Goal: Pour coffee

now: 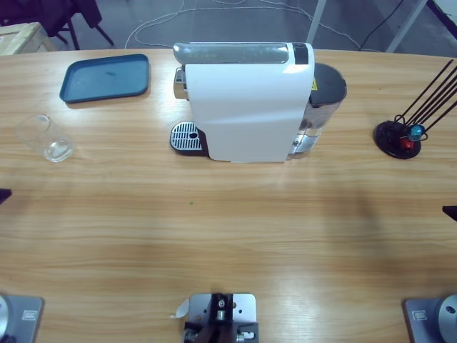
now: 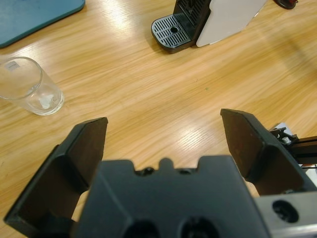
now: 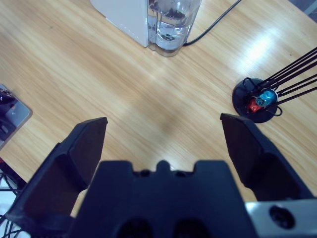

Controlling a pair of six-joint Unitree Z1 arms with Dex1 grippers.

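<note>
A white coffee machine [image 1: 246,107] stands at the table's middle back. Its black drip tray [image 1: 187,137] faces left and has nothing on it. An empty clear glass [image 1: 46,138] stands upright far to the left. My left gripper [image 2: 163,121] is open over bare wood, with the glass [image 2: 30,87] ahead to its left and the drip tray [image 2: 173,32] farther off. My right gripper [image 3: 163,121] is open above the table, short of the machine's water tank [image 3: 173,22]. Neither gripper holds anything. In the high view only dark tips show at the side edges.
A blue tray [image 1: 106,77] lies at the back left, behind the glass. A black capsule stand [image 1: 400,137] with thin rods and a red and a blue capsule sits at the right. A black cable [image 3: 213,25] runs off behind the tank.
</note>
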